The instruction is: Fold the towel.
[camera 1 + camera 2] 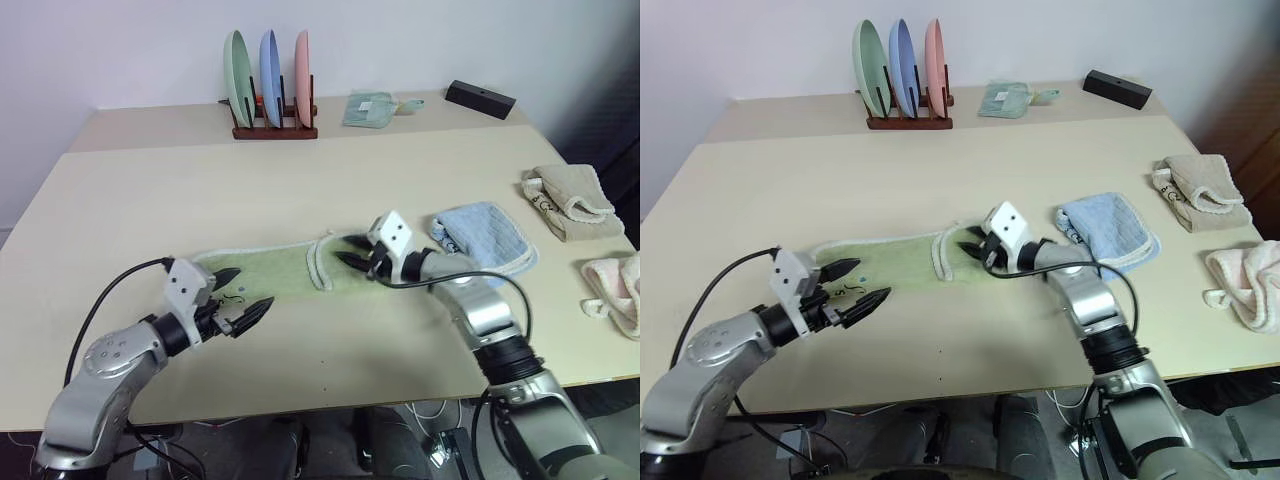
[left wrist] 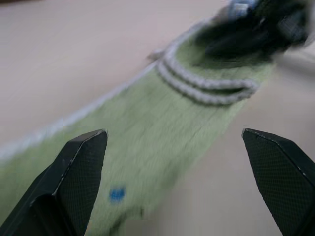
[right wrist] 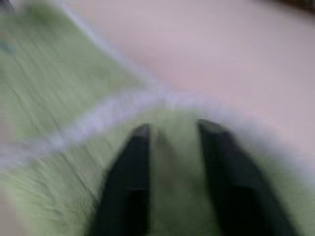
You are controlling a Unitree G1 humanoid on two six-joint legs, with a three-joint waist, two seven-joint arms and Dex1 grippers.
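Left eye view: long light-green terry towel (image 1: 270, 268) with white piping lies flat (right end folded over). Left gripper (image 1: 243, 297) spread wide; right gripper (image 1: 356, 251) on the fold, grip unclear.

green towel (image 1: 902, 258), right hand (image 1: 975, 248) on fold

The towel (image 1: 275, 268) under the black fingers (image 1: 352, 262) of the right gripper (image 1: 358, 258) is pale green, edged all round in white piping — a small blue mark (image 2: 117, 194) sits near the left gripper (image 1: 243, 296), whose fingers are black too. Just beyond the right hand lies a light blue cloth (image 1: 482, 236) with a white border. Farther off — beige (image 1: 567, 200) and pink (image 1: 618, 290) cloths, and green, blue and pink plates (image 1: 270, 65) in a dark brown rack (image 1: 275, 130). The table (image 1: 150, 200) is cream.
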